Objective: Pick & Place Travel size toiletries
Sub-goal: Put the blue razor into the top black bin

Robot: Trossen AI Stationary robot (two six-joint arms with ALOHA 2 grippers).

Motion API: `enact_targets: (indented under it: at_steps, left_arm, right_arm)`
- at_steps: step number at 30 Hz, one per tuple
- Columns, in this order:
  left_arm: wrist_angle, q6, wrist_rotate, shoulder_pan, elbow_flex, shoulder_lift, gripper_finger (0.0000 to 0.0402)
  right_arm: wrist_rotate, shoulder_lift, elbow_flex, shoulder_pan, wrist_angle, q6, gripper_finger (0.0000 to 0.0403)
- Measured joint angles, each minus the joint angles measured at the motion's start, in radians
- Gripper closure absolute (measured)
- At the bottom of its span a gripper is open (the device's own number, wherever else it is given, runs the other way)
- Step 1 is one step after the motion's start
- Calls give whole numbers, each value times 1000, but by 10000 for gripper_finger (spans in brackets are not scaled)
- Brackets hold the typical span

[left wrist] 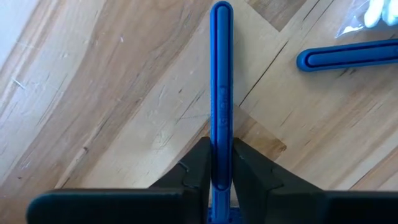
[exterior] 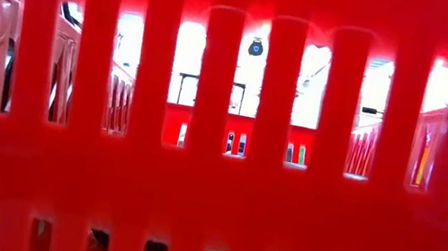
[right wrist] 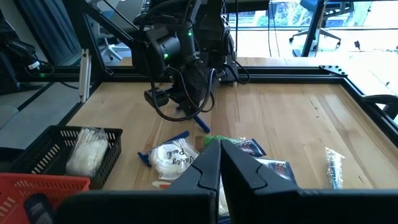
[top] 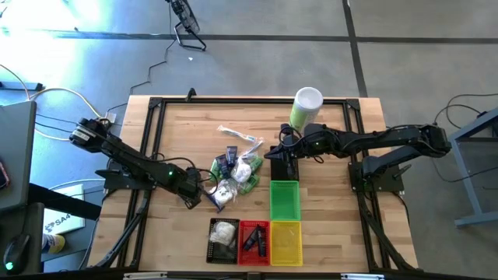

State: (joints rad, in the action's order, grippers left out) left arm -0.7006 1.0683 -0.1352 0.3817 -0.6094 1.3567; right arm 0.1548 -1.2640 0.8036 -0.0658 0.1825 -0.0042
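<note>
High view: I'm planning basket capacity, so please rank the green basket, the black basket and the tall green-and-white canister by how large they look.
1. black basket, slightly longer than the green one.
2. green basket, slightly shorter.
3. green-and-white canister, smallest, but it stands upright, nearer the overhead camera and showing mostly its top, so its rank is unsure.

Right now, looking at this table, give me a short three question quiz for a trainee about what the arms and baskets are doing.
1. True or false: the left gripper is closed on a thin blue stick.
2. Which basket holds a white pouch? A) green basket B) black basket C) yellow basket
3. Fill in: the right gripper hangs shut above the pile of toiletries, holding ____.

Key: 1 true; 2 B; 3 nothing.
</note>
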Motion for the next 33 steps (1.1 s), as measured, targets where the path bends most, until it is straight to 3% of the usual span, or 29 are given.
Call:
enact_targets:
  at_steps: [16, 26, 33]
  left_arm:
    - [0, -27, -5, -2, 4, -26, 360]
    - [-30, -30, -100, -2, 6, -194, 361]
    - [42, -118, -200, -2, 3, -343, 361]
  right_arm:
    - [0, 0, 0, 0, 0, 0, 398]
    - [1, 0, 0, -7, -9, -54, 398]
    - [0, 0, 0, -51, -11, -71, 398]
